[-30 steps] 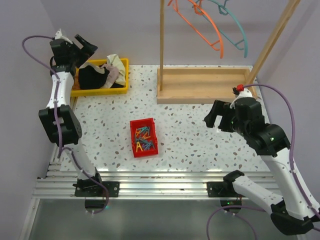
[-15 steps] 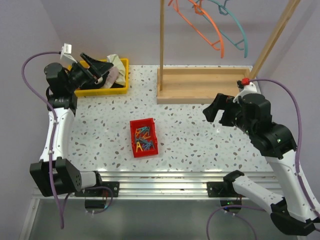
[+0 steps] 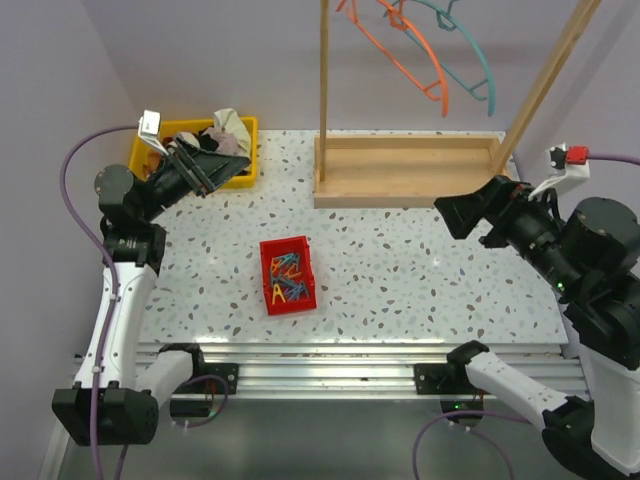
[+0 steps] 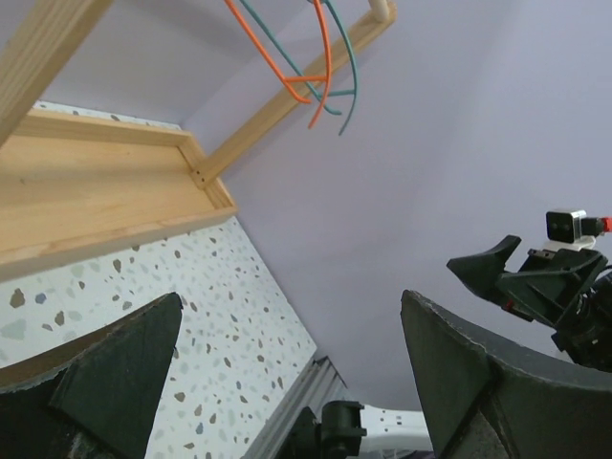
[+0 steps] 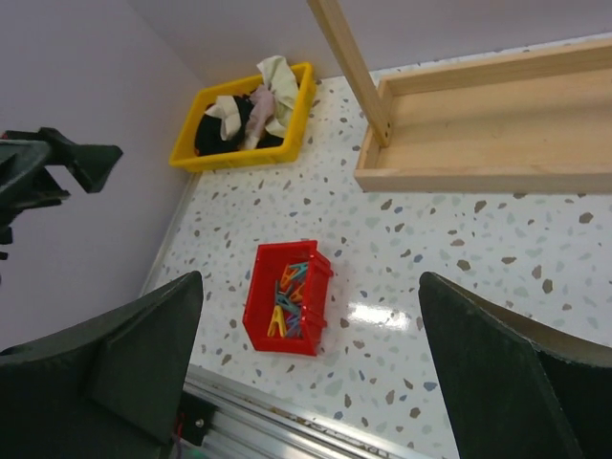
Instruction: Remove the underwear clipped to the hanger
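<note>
A black garment with white parts, one piece of the underwear (image 5: 212,134), lies in the yellow bin (image 5: 239,159) beside a pale cream-pink cloth bundle (image 5: 271,86). A rust-brown piece can be made out at the bin's left end. An orange hanger (image 3: 405,62) and a teal hanger (image 3: 470,62) hang bare from the wooden rack. My left gripper (image 3: 222,168) is open at the bin's front edge and points right across the table; in its own view the left gripper (image 4: 292,316) holds nothing. My right gripper (image 3: 462,212) hovers open high over the table's right side, and the right gripper (image 5: 311,287) is empty.
A red bin (image 3: 288,275) with several coloured clips sits mid-table. The wooden rack's tray base (image 3: 405,172) stands at the back, with an upright post (image 3: 323,70) and a slanted beam (image 3: 545,80). Lilac walls close in on the left, back and right.
My left arm has risen from above the yellow bin and swung its gripper round to point right. My right arm has risen. Both grippers stay open.
</note>
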